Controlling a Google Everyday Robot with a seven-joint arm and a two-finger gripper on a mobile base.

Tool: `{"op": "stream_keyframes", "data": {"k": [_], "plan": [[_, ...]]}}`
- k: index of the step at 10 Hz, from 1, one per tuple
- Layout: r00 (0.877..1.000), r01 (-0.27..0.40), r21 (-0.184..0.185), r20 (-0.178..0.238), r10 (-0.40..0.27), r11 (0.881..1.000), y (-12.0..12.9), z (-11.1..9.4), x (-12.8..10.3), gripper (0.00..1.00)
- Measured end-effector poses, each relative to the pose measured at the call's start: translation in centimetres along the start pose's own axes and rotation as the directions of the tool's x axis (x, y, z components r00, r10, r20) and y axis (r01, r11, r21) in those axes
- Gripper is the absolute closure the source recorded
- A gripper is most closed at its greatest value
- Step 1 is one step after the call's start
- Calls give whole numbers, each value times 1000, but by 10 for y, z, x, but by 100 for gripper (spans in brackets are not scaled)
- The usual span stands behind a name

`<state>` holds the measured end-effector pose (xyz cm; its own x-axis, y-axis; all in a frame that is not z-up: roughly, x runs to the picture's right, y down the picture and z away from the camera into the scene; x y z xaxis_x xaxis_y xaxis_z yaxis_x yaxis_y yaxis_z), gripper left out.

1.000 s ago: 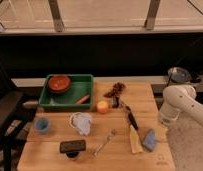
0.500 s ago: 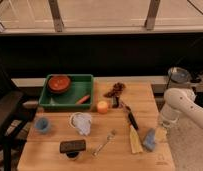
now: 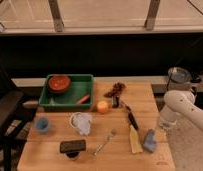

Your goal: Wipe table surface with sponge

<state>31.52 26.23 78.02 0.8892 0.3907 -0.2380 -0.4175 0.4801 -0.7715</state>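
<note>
Matt wood table surface (image 3: 42, 150), soft sponge (image 3: 149, 141), glossy end effector (image 3: 165, 123) near it

On my table surface (image 3: 120, 161) lie a green tray (image 3: 79, 84) at the back left, a blue cup (image 3: 42, 125), a white cloth (image 3: 81, 123), a black block (image 3: 72, 147), a fork (image 3: 104, 143), an orange ball (image 3: 102, 106), and the sponge (image 3: 149, 141) near the right edge, just below my gripper (image 3: 164, 125).

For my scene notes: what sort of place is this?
Likely an indoor test workspace: a wooden table holding a green bin, fork and sponge, windows behind. The gripper is closing on the sponge.
</note>
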Motion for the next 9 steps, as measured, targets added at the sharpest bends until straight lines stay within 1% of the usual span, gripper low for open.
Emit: {"op": "stream_keyframes", "data": {"k": [1,2,4,6,8,9], "plan": [[1000,10,10,4,-10,1000,3,-4,0,99],[1000,18,23,3,-18,1000,7,-7,1,100],[1000,22,41,-16,-21,999,11,-8,6,100],[999,12,65,-52,-9,998,9,-6,11,100],[996,-11,104,-88,20,995,0,-9,25,100],[993,-17,121,-114,30,993,-6,-11,29,100]]}}
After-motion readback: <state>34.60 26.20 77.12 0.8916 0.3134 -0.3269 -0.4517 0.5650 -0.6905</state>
